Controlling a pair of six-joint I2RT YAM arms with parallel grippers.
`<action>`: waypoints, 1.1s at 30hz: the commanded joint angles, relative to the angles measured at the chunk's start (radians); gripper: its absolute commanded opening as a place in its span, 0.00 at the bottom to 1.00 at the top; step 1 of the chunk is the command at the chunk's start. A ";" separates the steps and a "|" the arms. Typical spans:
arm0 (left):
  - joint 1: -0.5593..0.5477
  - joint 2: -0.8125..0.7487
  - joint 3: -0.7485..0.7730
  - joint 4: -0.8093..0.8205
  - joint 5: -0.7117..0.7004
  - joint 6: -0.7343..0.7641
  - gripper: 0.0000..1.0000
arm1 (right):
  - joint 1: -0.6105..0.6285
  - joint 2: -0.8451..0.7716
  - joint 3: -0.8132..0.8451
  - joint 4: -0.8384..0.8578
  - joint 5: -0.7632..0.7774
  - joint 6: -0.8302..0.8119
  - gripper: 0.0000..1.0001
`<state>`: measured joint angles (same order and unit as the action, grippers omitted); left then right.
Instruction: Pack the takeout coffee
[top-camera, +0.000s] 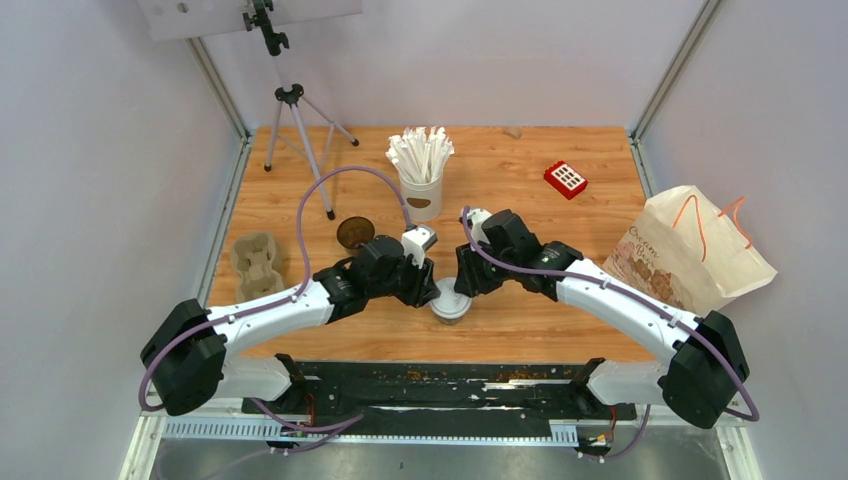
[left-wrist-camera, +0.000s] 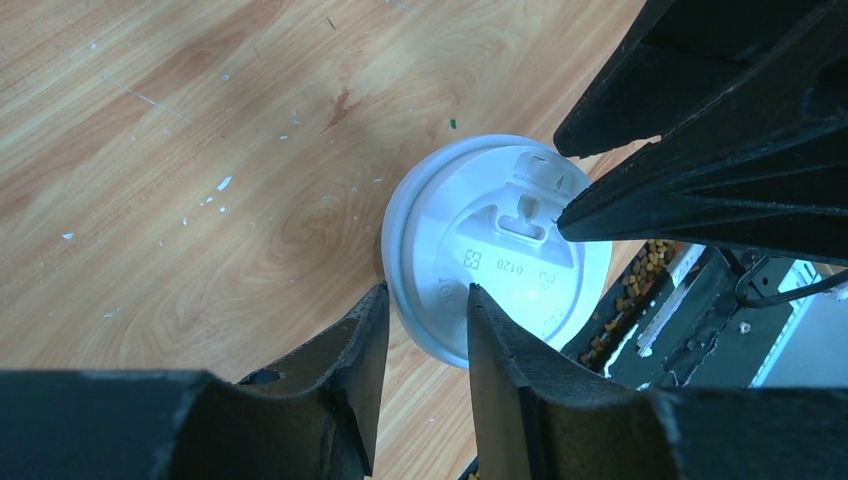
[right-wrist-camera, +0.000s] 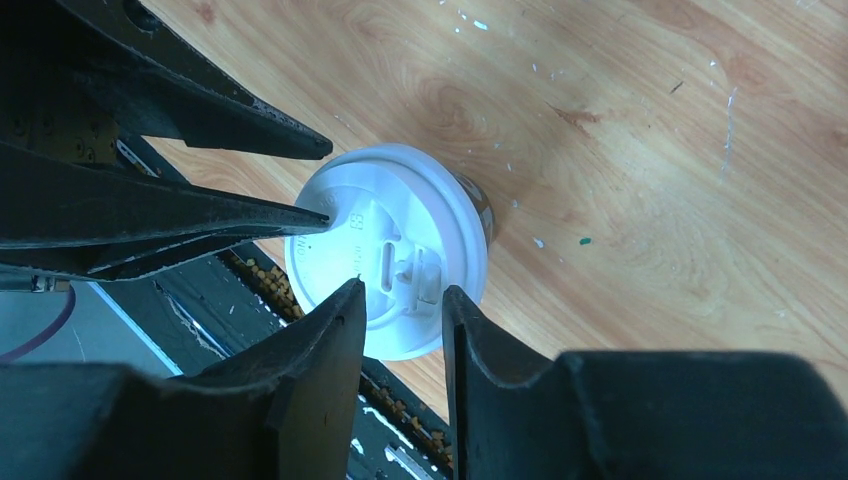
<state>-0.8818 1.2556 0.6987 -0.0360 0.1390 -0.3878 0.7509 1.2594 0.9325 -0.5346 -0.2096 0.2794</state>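
Lidded coffee cup (top-camera: 450, 306) stands directly beneath both tools. Left gripper (left-wrist-camera: 420, 300) and right gripper (right-wrist-camera: 402, 297) sit half-parted astride opposite rims of lid (left-wrist-camera: 480, 250); pinching or loose, cannot tell. Risk: uneven press tips cup or pops lid. Edge of table (left-wrist-camera: 200, 150) just beyond tips.

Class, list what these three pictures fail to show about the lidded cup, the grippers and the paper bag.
1. Lidded cup: body mostly hidden under its own lid in the wrist views, crowded by the left gripper and right gripper in the top view.
2. Paper bag: inside hidden by its walls, top view; print too small.
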 joint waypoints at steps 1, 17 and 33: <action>0.000 0.028 0.006 -0.050 -0.005 0.031 0.41 | -0.004 -0.013 0.020 -0.020 0.007 0.017 0.35; 0.000 0.029 -0.002 -0.041 0.013 -0.002 0.42 | -0.003 -0.020 -0.049 0.007 -0.029 0.049 0.28; 0.000 -0.012 -0.035 -0.059 -0.010 -0.083 0.40 | -0.003 -0.076 -0.145 0.052 -0.051 0.072 0.30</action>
<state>-0.8818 1.2610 0.6979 -0.0334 0.1478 -0.4488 0.7444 1.2236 0.8528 -0.5060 -0.2325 0.3313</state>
